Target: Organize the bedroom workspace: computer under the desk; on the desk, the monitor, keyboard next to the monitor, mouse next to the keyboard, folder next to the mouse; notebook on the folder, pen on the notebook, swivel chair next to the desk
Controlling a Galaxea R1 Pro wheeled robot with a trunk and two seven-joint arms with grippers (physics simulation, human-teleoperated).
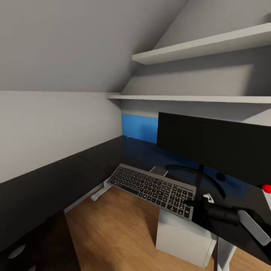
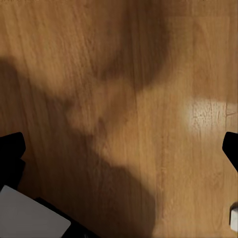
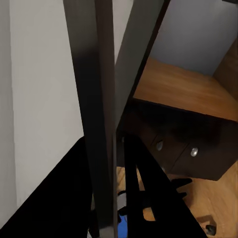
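Observation:
The silver-grey keyboard (image 1: 150,186) hangs tilted over the front edge of the black desk (image 1: 45,180), ahead of the monitor (image 1: 210,143). My right gripper (image 1: 194,205) is shut on the keyboard's right end. In the right wrist view the keyboard's edge (image 3: 94,99) runs as a long grey bar between the black fingers (image 3: 54,198). The wide black monitor stands on the desk on its curved stand. The white computer (image 1: 184,237) sits on the floor under the desk. My left gripper (image 2: 121,148) is open over bare wooden floor, its fingertips (image 2: 12,148) far apart.
Two white shelves (image 1: 195,98) hang above the monitor, and a blue wall panel (image 1: 139,128) lies behind the desk. The desk's black drawer unit with silver knobs (image 3: 193,151) stands across the wooden floor (image 1: 120,233). A white desk leg (image 1: 98,192) stands below the keyboard.

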